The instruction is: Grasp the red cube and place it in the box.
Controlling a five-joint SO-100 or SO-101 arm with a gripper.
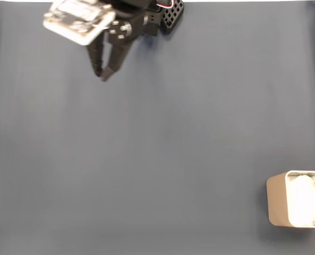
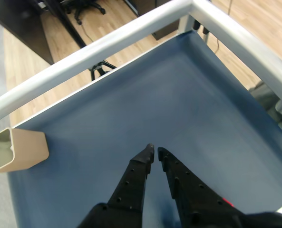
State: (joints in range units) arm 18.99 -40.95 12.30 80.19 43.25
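Observation:
My black gripper (image 1: pixel 103 76) hangs at the top left of the fixed view, over the dark blue mat. In the wrist view the gripper (image 2: pixel 156 151) is shut, tips nearly touching, with nothing between them. The box (image 1: pixel 277 204), pale beige with white lumpy padding inside, stands at the lower right edge of the fixed view, far from the gripper. In the wrist view the box (image 2: pixel 23 151) is at the left edge. The red cube is hidden. A tiny red sliver (image 2: pixel 228 204) peeks out beside the right finger, and I cannot tell what it is.
The blue mat (image 1: pixel 162 159) covers the whole table. In the wrist view a silver metal rail (image 2: pixel 131 34) frames the mat's far edges, with wooden floor and a chair base beyond it.

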